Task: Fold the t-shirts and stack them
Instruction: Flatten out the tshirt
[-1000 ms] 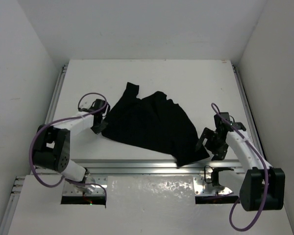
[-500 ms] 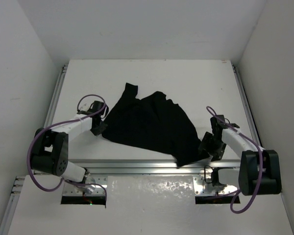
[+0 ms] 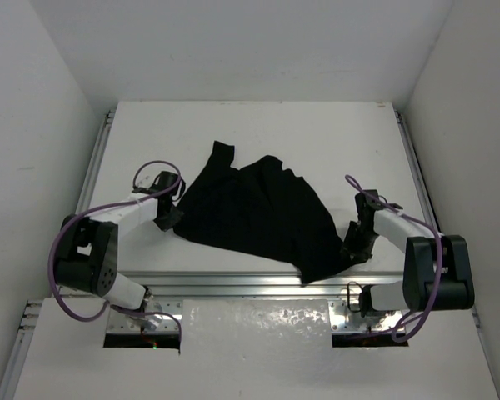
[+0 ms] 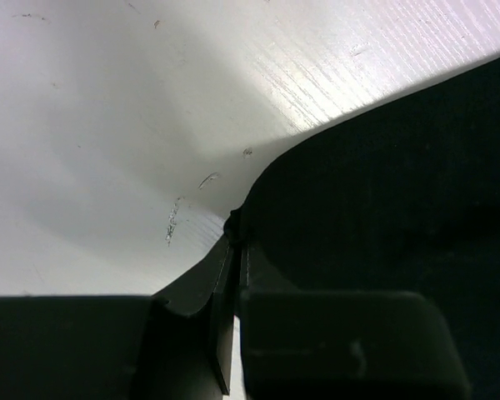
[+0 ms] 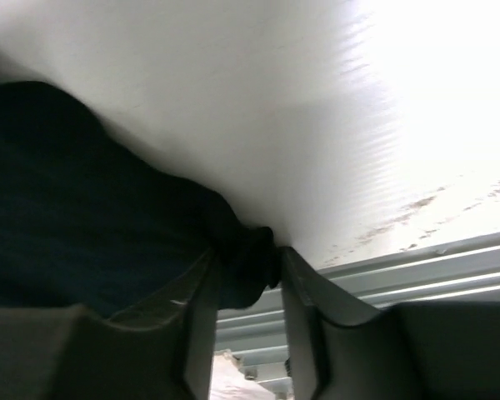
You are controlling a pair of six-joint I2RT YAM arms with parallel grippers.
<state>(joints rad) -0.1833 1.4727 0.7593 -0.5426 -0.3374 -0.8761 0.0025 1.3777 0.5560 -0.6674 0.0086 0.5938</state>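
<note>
A black t-shirt [image 3: 250, 212] lies crumpled and spread on the white table [image 3: 317, 142]. My left gripper [image 3: 173, 218] sits at its left edge and is shut on the cloth. In the left wrist view the jaws [image 4: 236, 229] meet on the hem of the t-shirt [image 4: 383, 183]. My right gripper [image 3: 350, 250] is low at the shirt's near right corner. The right wrist view shows a bunched fold of the t-shirt [image 5: 83, 208] pinched between the fingers of this gripper [image 5: 247, 250]. No neck label shows.
An aluminium rail [image 3: 233, 282] runs along the table's near edge, right below the right gripper, and appears as a rail [image 5: 417, 267] in the right wrist view. Side rails [image 3: 96, 158] and white walls bound the table.
My right gripper has moved down and in to the shirt's near right corner and its jaws have closed on the cloth. The left gripper stays shut on the left edge, hardly moved.
</note>
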